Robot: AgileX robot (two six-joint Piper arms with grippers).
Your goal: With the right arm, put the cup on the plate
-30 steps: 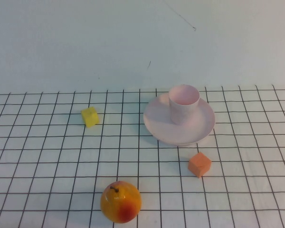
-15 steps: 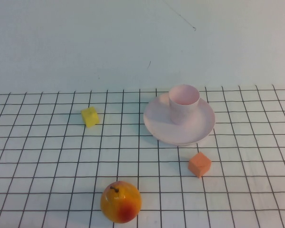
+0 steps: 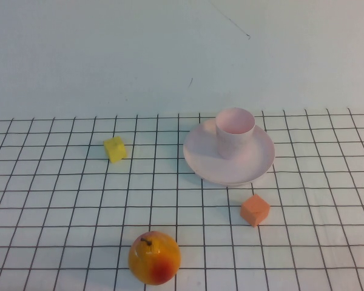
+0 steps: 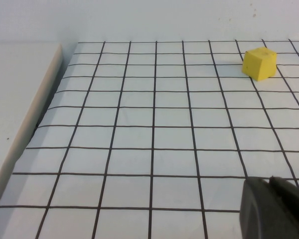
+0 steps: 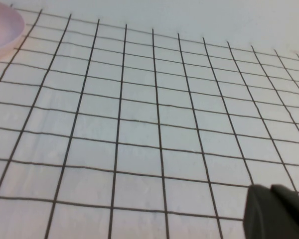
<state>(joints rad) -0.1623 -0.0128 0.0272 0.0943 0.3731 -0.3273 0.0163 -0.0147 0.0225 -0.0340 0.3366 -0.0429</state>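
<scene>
Cup [image 3: 235, 131] upright on plate [image 3: 206, 160]; left gripper [image 4: 274, 209], right gripper [image 5: 276, 213] cropped.

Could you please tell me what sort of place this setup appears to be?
Probably a robot manipulation test bench: a white gridded mat holds toy-like props, a pink cup on a plate, foam cubes and a fake fruit. The left gripper is parked well above the mat and the right gripper is still moving over it.

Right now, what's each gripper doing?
Left gripper: parked over bare grid, holding nothing.
Right gripper: moving slowly, clear of the plate, holding nothing; the cup stands on it.
</scene>
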